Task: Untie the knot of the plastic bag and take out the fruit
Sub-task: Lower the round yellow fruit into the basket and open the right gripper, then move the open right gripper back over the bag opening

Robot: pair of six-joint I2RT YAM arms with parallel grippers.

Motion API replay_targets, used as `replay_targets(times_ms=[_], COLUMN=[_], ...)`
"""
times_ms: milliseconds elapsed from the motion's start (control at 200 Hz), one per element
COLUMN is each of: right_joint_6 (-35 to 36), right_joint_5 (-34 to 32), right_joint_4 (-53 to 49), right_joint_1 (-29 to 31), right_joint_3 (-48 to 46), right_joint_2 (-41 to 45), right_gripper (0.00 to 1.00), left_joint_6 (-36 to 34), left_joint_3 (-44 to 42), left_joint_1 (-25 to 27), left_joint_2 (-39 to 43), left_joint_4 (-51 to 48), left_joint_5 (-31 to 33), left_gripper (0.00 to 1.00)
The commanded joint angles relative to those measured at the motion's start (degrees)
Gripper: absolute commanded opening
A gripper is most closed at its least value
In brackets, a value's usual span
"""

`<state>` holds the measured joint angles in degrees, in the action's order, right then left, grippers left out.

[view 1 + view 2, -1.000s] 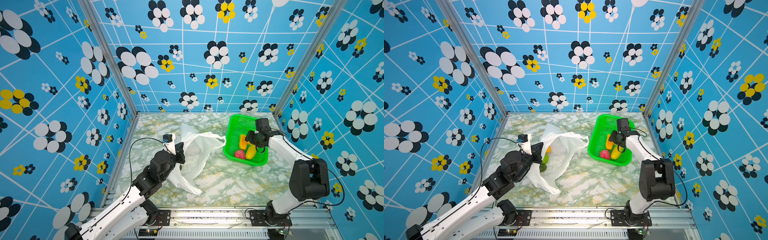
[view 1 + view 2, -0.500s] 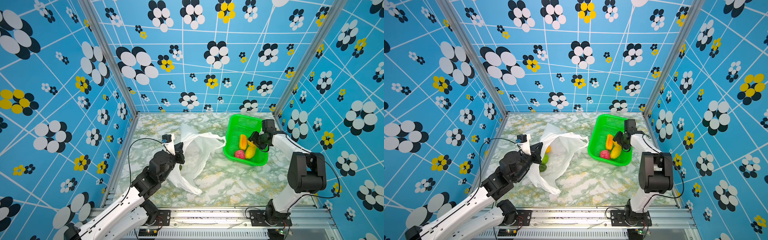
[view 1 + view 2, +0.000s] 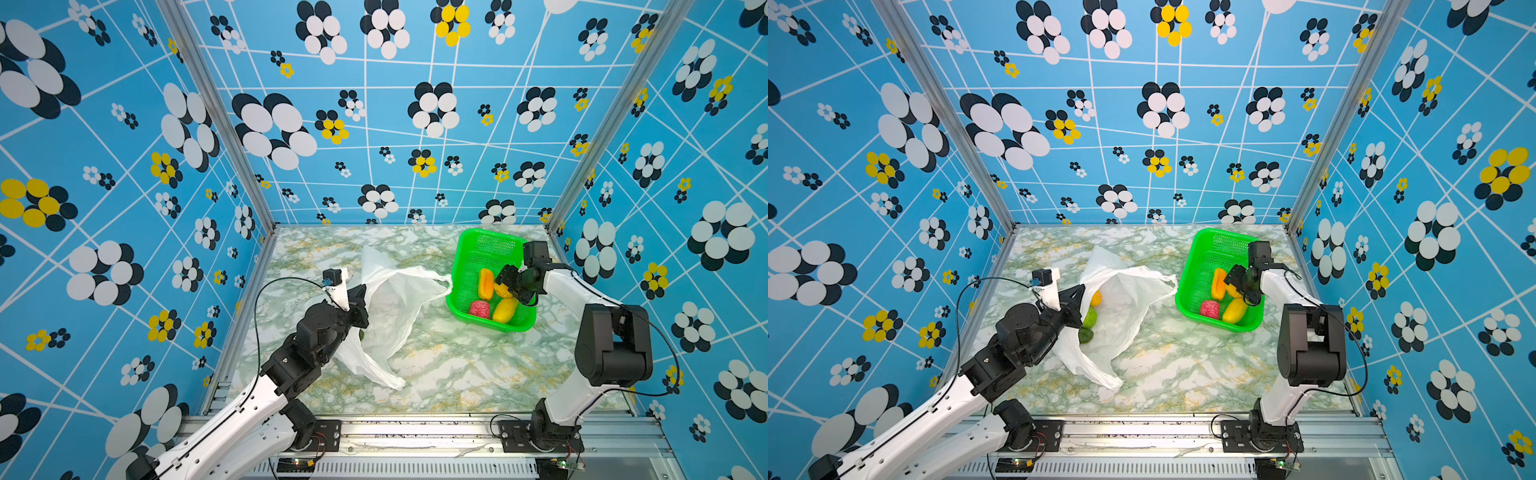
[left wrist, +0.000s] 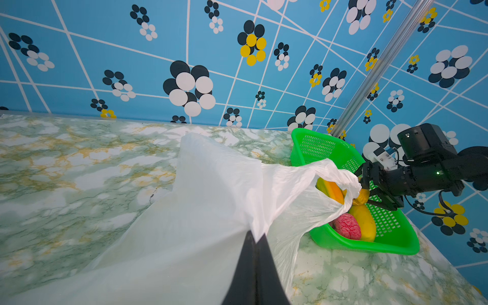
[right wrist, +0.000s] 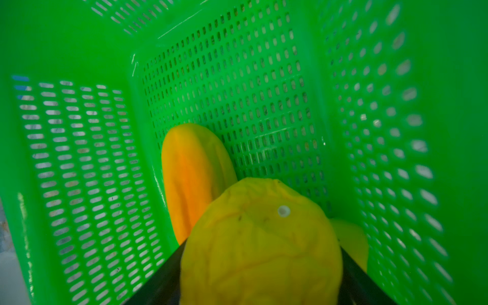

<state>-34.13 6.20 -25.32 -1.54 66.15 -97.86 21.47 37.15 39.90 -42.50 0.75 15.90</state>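
White, crinkly film is what my left claw (image 4: pixel 255 236) pinches: its fingers are pressed together on the rim of the plastic bag (image 3: pixel 399 299), lifting that edge off the bench (image 3: pixel 436 374) so the mouth gapes. In a top view I see fruit inside it: an orange fruit (image 3: pixel 1096 298) and two green fruits (image 3: pixel 1090 318), in a short row just beside that claw. The row runs from the far side towards me along the bag's left edge.

My right claw (image 3: pixel 509 286) hangs inside the green basket (image 3: pixel 490 237) at the right of the bench, with a yellow fruit (image 5: pixel 261 237) between its jaws. The jaws stand wide on either side of it; whether they grip it or only flank it I cannot tell. Around it in the basket lie an orange oblong (image 3: pixel 485 284), a red-pink ball (image 3: pixel 478 309) and a yellow oblong (image 3: pixel 505 311).

The next move, I judge, turns on this: the bagged fruit lies well apart from the right claw, across the middle to its left. It is nearest the left claw, which is busy holding the bag. So the right arm must reach across. How the mouth faces that arm I cannot make out.
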Motion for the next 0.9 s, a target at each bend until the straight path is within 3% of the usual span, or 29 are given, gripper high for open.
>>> replay_targets(times_ms=[0, 230, 370, 460, 515, 595, 755, 895], right_joint_6=[-0.15, -0.23, 0.23, 3.16, 5.69, 9.36, 13.72, 16.53], right_joint_5=[-2.3, -4.64, -6.67, -13.66, -17.94, -19.73, -12.57, -1.14], right_joint_4=[-1.34, -0.68, 2.35, 3.23, 5.53, 11.4, 22.63, 28.46], right_joint_1=[-0.15, 0.11, 2.43, 7.6, 14.09, 20.95, 29.5, 33.19], right_joint_3=[-1.31, -3.24, -6.34, -7.53, -9.1, -12.92, -18.89, -19.14], right_joint_2=[3.69, 9.02, 17.57, 25.75, 31.16, 39.46, 52.0, 52.81], right_gripper=[0.79, 0.81, 0.77, 0.76, 0.73, 0.68, 0.6, 0.59], left_joint_6=[0.39, 0.32, 0.28, 0.31, 0.25, 0.32, 0.22, 0.33], left_joint_3=[0.02, 0.03, -0.16, 0.01, -0.18, -0.29, -0.39, -0.3], left_joint_1=[0.38, 0.35, 0.35, 0.35, 0.35, 0.33, 0.35, 0.35], left_joint_2=[0.5, 0.33, 0.53, 0.39, 0.47, 0.49, 0.59, 0.64], left_joint_4=[0.24, 0.47, 0.55, 0.54, 0.56, 0.58, 0.5, 0.48], left_joint_5=[-0.12, -0.75, -0.22, -0.6, -0.54, -0.07, 0.04, -0.08], left_gripper=[0.0, 0.0, 0.0, 0.0, 0.0, 0.0, 0.0, 0.0])
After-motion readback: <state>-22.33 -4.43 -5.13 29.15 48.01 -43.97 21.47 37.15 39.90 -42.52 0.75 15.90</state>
